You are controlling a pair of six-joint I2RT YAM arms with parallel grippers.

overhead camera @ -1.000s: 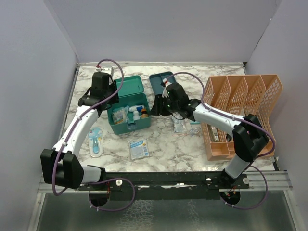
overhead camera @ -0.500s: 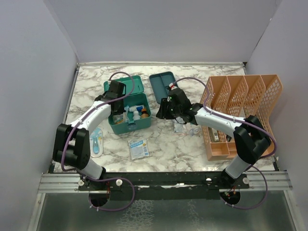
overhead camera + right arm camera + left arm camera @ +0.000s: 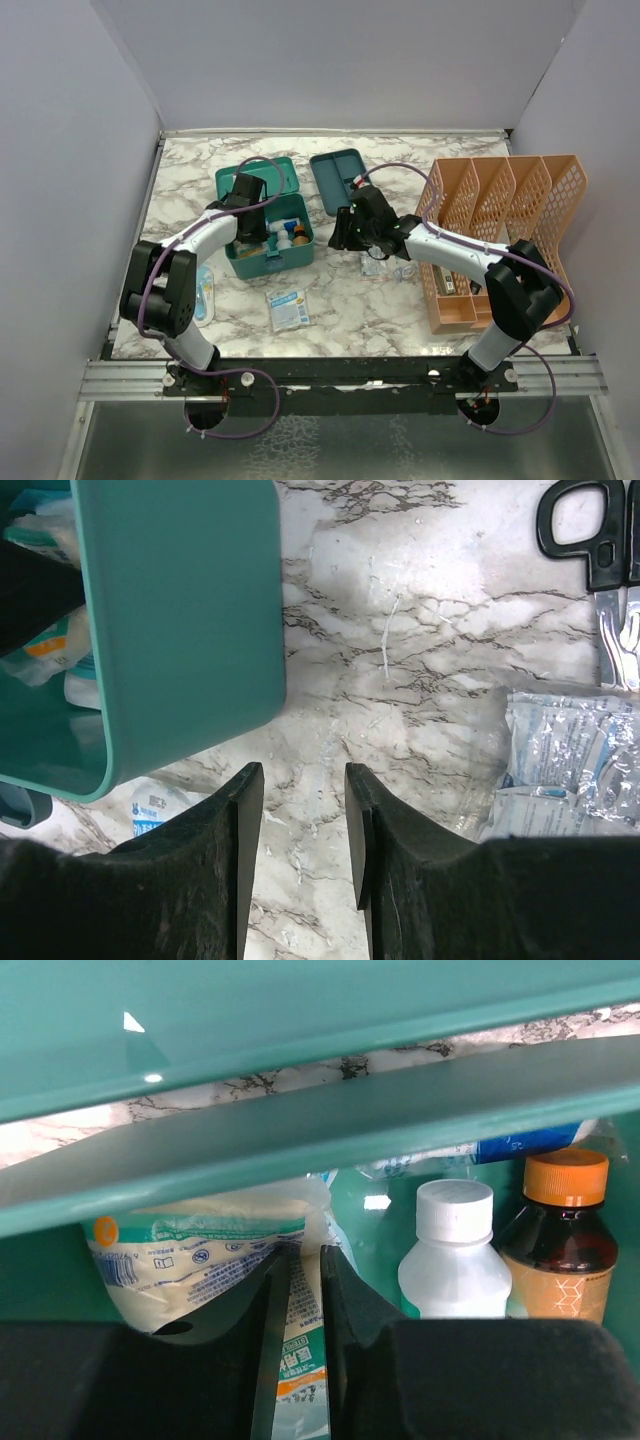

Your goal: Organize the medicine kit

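Front edge: a flat blue-and-white sachet (image 3: pixel 288 308) lies on the marble table (image 3: pixel 350 310), just in front of the medicine kit (image 3: pixel 268 262) and apart from it.
Front left: a blue pack (image 3: pixel 206 295) lies by the left arm's elbow, partly hidden by it.
Medicine kit: it's the teal box left of centre on the table, sitting upright, with its lid (image 3: pixel 268 172) open and lying back behind it.
Inside the kit: a puffy white packet (image 3: pixel 190 1250) is on the left. On the right, a white-capped bottle (image 3: pixel 455 1250) and a brown bottle (image 3: pixel 560 1250) with an orange cap stand side by side.
Left gripper (image 3: pixel 300 1260): it's down inside the kit, by the white packet. The fingers are drawn close with only a slim gap, and a printed strip (image 3: pixel 300 1360) shows in that gap. Whether the strip is pinched or merely lying there, cannot tell.
Right gripper (image 3: pixel 300 780): it hovers low over bare marble just beside the kit's right wall, not touching it. The fingers are parted, with nothing between them but table.
Loose bits: clear packets (image 3: pixel 570 770) lie on the marble to the right of that gripper. Black-handled scissors (image 3: pixel 590 530) lie just past them.
Tray: the matching teal tray (image 3: pixel 330 172) sits behind the right gripper, right of the lid and apart from the kit, partly covered by the arm.
Rack: an orange mesh rack (image 3: pixel 500 190) stands along the right side of the table, well apart from the kit.
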